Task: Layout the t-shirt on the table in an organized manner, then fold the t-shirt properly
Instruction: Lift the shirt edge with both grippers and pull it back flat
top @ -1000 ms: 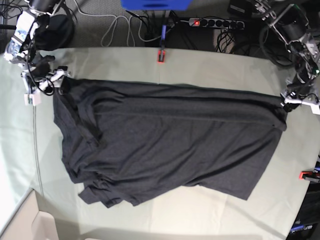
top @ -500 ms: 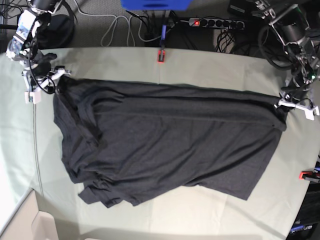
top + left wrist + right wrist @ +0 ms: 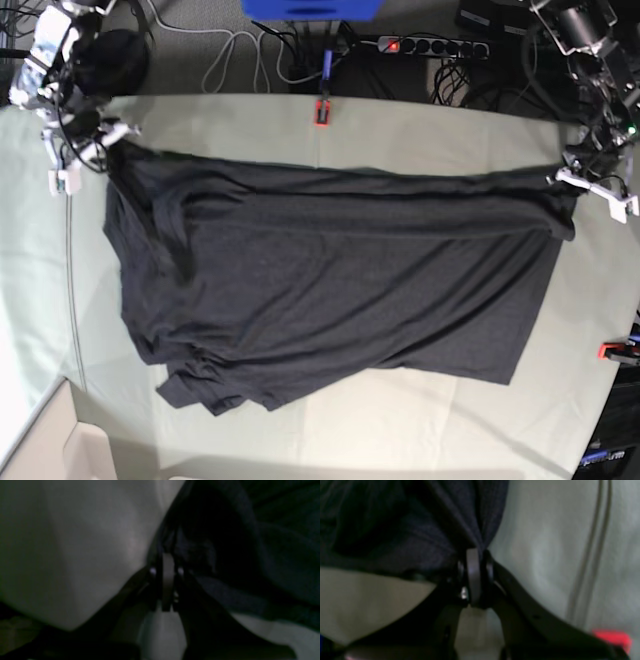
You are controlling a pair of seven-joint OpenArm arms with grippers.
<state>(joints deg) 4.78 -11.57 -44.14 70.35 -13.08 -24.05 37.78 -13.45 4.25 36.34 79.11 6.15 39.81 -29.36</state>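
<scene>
I see the t-shirt (image 3: pixel 340 290) plain black side up, spread wide across the table (image 3: pixel 420 125), its far edge pulled into a nearly straight line and its near hem rumpled in layers. My 2 grippers sit at that far edge's ends: the right gripper (image 3: pixel 473 552) clamped on one corner of the fabric, the left gripper (image 3: pixel 168 557) pinched on the opposite corner.

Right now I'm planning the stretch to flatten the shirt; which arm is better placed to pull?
Neither: right gripper and left gripper, jaws shut, each pinch a far corner of the t-shirt.
</scene>
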